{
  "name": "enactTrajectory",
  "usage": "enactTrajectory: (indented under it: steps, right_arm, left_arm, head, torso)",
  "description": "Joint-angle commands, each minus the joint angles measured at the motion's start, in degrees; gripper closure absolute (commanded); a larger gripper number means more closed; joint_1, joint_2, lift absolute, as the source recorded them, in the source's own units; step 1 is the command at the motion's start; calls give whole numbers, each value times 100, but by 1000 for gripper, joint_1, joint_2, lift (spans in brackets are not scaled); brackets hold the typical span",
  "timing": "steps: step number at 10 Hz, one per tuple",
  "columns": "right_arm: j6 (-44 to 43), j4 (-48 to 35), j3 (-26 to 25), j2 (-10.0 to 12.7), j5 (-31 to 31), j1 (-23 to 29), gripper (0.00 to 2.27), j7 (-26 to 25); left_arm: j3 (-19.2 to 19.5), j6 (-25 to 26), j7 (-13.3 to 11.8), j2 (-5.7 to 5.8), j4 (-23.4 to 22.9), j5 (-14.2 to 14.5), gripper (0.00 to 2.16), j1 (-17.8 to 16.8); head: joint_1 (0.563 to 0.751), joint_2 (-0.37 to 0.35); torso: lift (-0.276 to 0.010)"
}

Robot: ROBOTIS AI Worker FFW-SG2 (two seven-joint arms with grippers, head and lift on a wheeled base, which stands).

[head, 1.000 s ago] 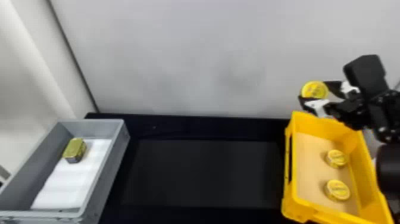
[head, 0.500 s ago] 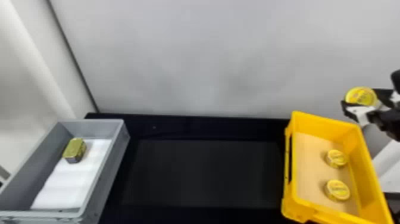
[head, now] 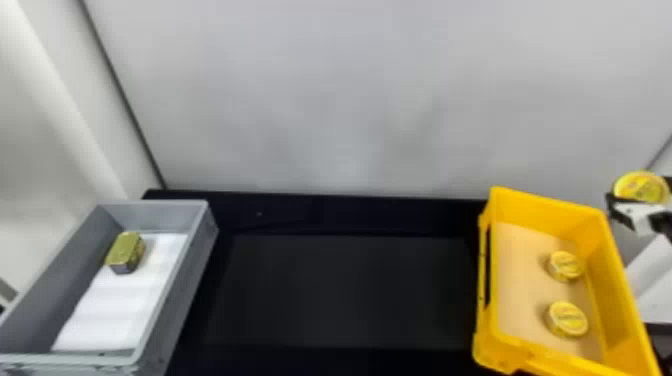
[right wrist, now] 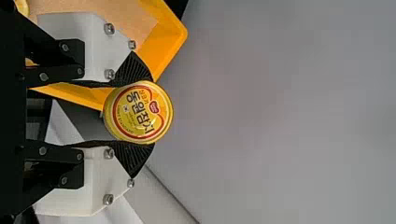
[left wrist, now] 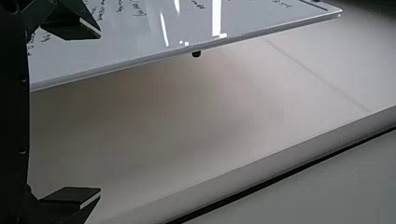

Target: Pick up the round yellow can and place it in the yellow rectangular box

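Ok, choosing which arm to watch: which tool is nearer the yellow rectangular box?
Right. The right tool, gripping a can, is just right of the box; the left tool, open, is away from it, facing a whiteboard.

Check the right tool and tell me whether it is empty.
No, the right tool clamps the round yellow can between its fingers.

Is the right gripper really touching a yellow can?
Touching: in the right wrist view, the right gripper has a finger against each side of the can.
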Motion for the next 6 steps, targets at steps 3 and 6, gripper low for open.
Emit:
enactTrajectory:
  steps: [3,6]
  right_arm:
    - [-167,605,-244,7,-884,222,739,-367]
    - [-299,1150,-95,7,-1086,134,739,-429]
  left_arm:
    - [16,-1,9,-15,-17,9,96,16]
    - [-19,-1,9,-15,-17,9,96,16]
  head:
    - [694,14]
    - [694,14]
  torso:
    - [-60]
    - [-60]
